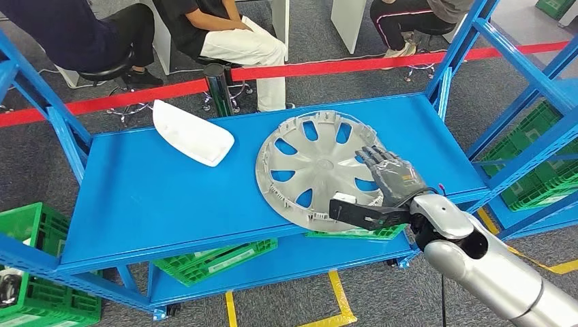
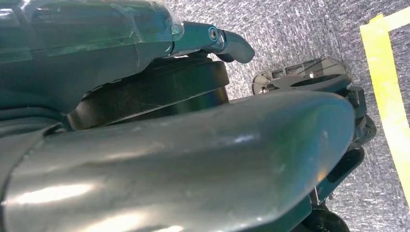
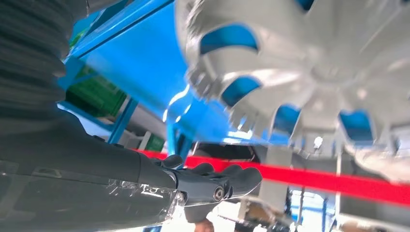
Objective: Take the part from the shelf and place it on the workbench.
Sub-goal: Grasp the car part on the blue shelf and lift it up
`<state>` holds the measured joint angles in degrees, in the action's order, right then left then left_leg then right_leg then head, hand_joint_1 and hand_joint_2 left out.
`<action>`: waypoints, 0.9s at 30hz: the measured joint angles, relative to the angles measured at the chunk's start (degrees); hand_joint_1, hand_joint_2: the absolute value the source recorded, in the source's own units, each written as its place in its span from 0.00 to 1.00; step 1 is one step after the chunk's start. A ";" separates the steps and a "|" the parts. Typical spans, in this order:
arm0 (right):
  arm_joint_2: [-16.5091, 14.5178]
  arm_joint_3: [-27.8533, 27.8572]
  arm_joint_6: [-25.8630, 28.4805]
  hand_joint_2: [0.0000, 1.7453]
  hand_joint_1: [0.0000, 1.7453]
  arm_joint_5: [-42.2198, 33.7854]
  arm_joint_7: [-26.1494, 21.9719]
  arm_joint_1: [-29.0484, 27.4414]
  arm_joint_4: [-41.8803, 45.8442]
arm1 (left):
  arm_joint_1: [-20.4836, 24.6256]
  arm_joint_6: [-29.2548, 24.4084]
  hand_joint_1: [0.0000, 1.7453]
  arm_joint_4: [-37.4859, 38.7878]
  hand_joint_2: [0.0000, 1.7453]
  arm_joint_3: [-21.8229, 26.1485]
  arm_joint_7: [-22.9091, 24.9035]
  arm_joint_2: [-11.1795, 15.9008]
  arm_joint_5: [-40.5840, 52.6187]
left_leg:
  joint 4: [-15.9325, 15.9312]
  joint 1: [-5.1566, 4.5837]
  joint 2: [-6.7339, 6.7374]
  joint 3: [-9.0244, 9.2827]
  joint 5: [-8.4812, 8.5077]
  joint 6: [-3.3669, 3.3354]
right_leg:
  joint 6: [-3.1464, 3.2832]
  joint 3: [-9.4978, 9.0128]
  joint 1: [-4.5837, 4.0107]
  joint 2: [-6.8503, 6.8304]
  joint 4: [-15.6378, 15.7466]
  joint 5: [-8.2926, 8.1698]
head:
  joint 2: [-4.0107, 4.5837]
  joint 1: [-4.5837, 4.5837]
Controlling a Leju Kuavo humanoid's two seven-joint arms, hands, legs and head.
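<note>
On the top board of the blue shelf (image 1: 170, 204) lie two parts: one grey wheel cover (image 1: 310, 163) near the front right edge, and one white shell (image 1: 192, 133) near the back left corner. Green crates are in five places that I can see: one (image 1: 31, 266) at the left of the shelf, one (image 1: 215, 259) on the lower board, one (image 1: 354, 234) just under the front edge below the wheel cover, a stack (image 1: 538, 170) in the second blue shelf at the right, where the single crates cannot be counted, and one on the floor at the far back right. One red tape (image 1: 327, 67) runs behind. Three seated persons are behind it. One hand (image 1: 392, 180) is over the wheel cover.
</note>
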<state>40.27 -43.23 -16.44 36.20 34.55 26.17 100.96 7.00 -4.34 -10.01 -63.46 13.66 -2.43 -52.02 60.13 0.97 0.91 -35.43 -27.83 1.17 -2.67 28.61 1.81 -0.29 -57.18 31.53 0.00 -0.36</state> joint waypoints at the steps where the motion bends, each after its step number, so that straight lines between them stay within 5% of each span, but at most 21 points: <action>1: -0.39 -0.59 0.00 1.00 0.00 -0.01 -0.19 0.24 -0.88 | 0.02 0.01 0.00 0.00 0.00 -0.11 0.04 0.00 0.05 | 0.00 0.00 0.00 0.00 0.00 0.00 | 0.00 0.00 0.00 -0.01 0.00 0.00 | 0.00 0.00; 27: -3.90 -8.94 1.50 1.00 0.00 -2.61 0.02 4.42 -13.28 | 0.33 0.84 0.00 0.01 0.00 -1.63 1.07 0.31 0.94 | 0.00 -0.01 -0.15 0.02 -0.04 -0.06 | 0.00 0.00 0.01 0.09 0.00 0.00 | 0.00 0.01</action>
<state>36.37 -52.17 -14.93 33.59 34.57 30.59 87.68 7.34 -3.50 -10.00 -65.09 14.73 -2.12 -51.08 60.14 0.97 0.77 -35.40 -27.87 1.11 -2.67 28.61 1.81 -0.20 -57.18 31.53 0.00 -0.35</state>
